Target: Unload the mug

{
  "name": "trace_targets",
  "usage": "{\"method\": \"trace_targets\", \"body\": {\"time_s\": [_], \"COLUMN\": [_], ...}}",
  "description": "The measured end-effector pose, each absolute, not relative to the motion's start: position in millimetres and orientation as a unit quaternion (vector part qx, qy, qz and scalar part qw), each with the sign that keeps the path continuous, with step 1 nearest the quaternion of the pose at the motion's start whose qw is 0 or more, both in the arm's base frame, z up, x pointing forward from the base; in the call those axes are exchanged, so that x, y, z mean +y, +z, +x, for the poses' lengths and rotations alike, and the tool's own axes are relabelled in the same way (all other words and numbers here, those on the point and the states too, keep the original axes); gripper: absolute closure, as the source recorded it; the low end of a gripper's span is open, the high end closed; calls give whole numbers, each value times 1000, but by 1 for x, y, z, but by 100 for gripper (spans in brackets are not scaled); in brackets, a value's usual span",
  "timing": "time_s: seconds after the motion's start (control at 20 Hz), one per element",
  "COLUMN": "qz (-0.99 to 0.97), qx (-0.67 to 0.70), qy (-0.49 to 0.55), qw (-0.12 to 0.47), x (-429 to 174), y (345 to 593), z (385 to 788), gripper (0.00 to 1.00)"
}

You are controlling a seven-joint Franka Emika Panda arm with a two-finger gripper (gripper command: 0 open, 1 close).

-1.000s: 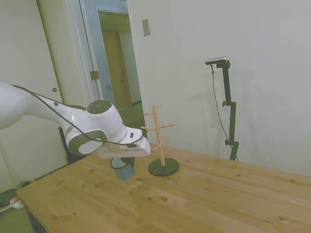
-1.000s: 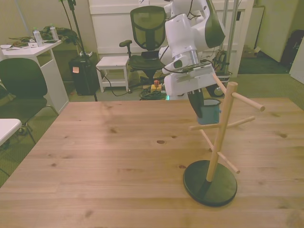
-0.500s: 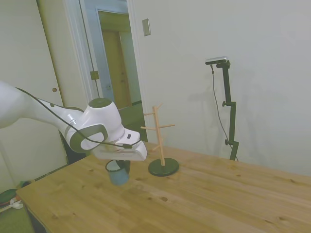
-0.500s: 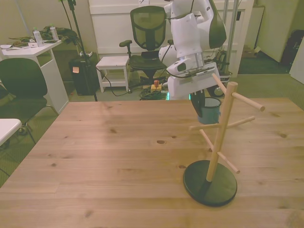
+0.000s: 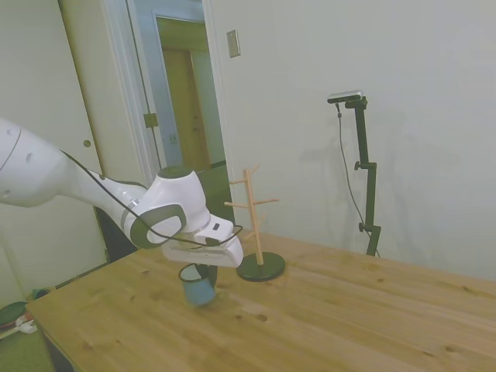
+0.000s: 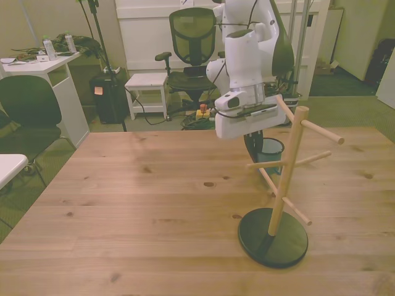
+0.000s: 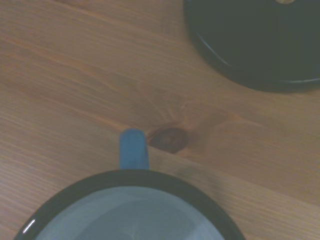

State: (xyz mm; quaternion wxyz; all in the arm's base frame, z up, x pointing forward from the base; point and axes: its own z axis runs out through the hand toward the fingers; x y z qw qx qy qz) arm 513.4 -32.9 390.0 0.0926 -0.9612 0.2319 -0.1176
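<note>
The mug is light blue with a dark rim and stands upright, low over the wooden table, just left of the peg stand's base in the side view. Whether it touches the wood I cannot tell. My gripper reaches down from above and is shut on the mug's rim. In the front view the mug shows partly behind the stand's pegs, with the gripper on its rim. The wrist view shows the mug's rim and its small blue handle over the table.
The wooden peg stand on its round black base stands close beside the mug, its pegs bare; the base also fills a corner of the wrist view. Beyond the table are an office chair and a white desk.
The arm has carried the mug lower toward the table and a little nearer the stand's base. The stand has not moved.
</note>
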Motion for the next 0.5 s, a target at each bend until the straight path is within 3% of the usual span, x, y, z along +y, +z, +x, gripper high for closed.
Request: {"method": "trace_targets", "body": {"time_s": [0.25,0.5], "qz": [-960,-958], "qx": [250,259], "qy": [-104,-100], "qw": [71,67], "x": [-32,-32], "y": [374,374], "z": [529,538], "gripper": [100,100]}}
